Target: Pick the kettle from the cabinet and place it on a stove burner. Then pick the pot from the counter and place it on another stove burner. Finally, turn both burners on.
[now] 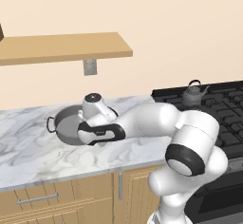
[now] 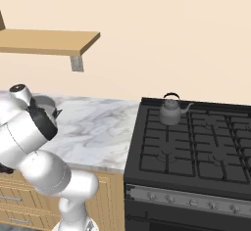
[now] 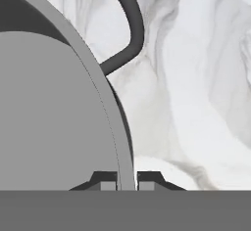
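Note:
The wide grey pot (image 1: 64,123) sits on the white marble counter (image 1: 28,156), left of the stove. My gripper (image 3: 127,178) is shut on the pot's thin rim, one fingertip inside the wall and one outside. The pot (image 3: 49,117) fills the left of the hand view, and its dark loop handle (image 3: 128,24) curves over the counter (image 3: 196,103). In the left base view my hand covers the pot's right side. The small grey kettle (image 1: 193,95) stands upright on a back left burner of the black stove (image 2: 196,147). From the right base view the kettle (image 2: 171,111) shows its spout pointing right.
A tan wooden shelf (image 1: 61,47) with a grey bracket hangs on the wall above the counter. Wooden drawers with bar handles (image 1: 38,199) lie under the counter. A row of knobs (image 2: 191,201) runs along the stove front. My arm stretches left across the counter's front.

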Available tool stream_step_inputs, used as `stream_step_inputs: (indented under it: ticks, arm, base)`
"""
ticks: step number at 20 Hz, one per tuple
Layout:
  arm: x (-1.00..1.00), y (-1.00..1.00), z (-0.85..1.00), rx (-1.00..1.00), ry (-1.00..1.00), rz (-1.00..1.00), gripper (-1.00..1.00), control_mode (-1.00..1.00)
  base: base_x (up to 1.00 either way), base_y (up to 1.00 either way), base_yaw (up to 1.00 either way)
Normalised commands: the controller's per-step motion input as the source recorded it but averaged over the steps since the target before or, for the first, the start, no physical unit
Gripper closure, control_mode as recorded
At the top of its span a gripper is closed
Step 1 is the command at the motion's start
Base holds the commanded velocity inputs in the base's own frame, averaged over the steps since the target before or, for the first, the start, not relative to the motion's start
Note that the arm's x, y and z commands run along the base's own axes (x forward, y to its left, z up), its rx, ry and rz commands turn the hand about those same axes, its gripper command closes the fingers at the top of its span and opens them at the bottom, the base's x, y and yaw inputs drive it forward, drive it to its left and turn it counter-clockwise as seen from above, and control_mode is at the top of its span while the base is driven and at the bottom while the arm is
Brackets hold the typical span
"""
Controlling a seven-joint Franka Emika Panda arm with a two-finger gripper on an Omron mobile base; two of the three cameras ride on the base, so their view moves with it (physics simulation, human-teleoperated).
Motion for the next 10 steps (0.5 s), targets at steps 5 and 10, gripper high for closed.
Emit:
stream_step_inputs:
  ticks: [5,10]
  arm:
    - [-0.07,-0.30,0.22,0.00,0.00,-0.12,1.00,-1.00]
    - [-0.07,-0.33,0.11,0.00,0.00,-0.16,1.00,-1.00]
  base:
    - [0.00,0.00,0.00]
    - [0.00,0.00,0.00]
